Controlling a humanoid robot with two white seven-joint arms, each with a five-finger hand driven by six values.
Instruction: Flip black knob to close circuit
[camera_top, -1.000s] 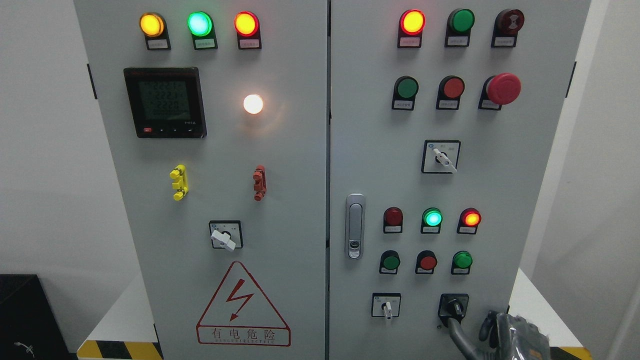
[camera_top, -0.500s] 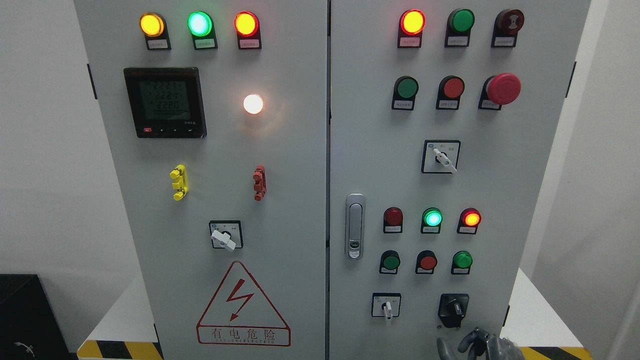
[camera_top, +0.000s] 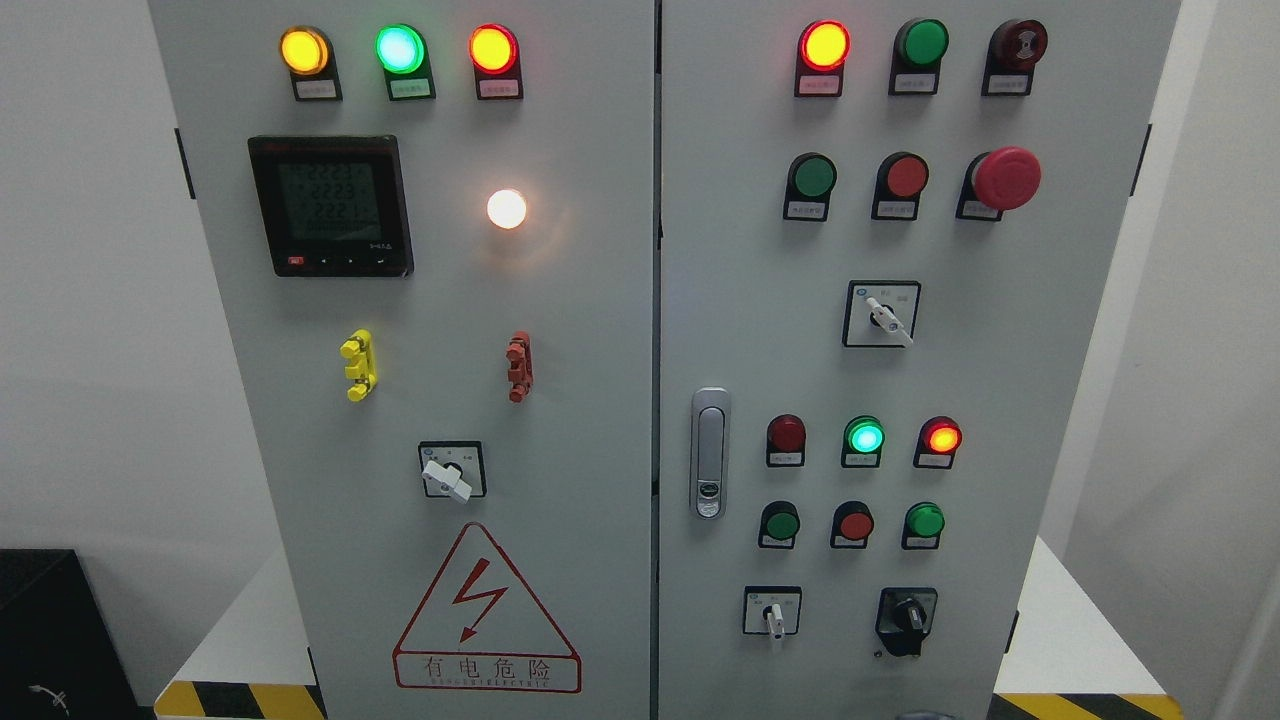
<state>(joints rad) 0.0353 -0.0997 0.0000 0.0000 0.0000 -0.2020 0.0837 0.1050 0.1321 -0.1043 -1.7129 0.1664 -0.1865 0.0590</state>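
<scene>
The black knob (camera_top: 908, 613) sits on a black square plate at the lower right of the right cabinet door (camera_top: 740, 330). Nothing touches it. Only a small grey sliver of my right hand (camera_top: 925, 715) shows at the bottom edge, below the knob and apart from it. My left hand is not in view.
A white-handled selector switch (camera_top: 772, 612) is left of the black knob. Green, red and green push buttons (camera_top: 853, 524) sit above it, under three lamps (camera_top: 865, 437). A door latch (camera_top: 710, 452) is at the door's left edge. A red emergency button (camera_top: 1006, 178) is higher up.
One second ago my right hand's finger reached the black knob. It then drew back downward and has now almost left the picture at the bottom edge.
</scene>
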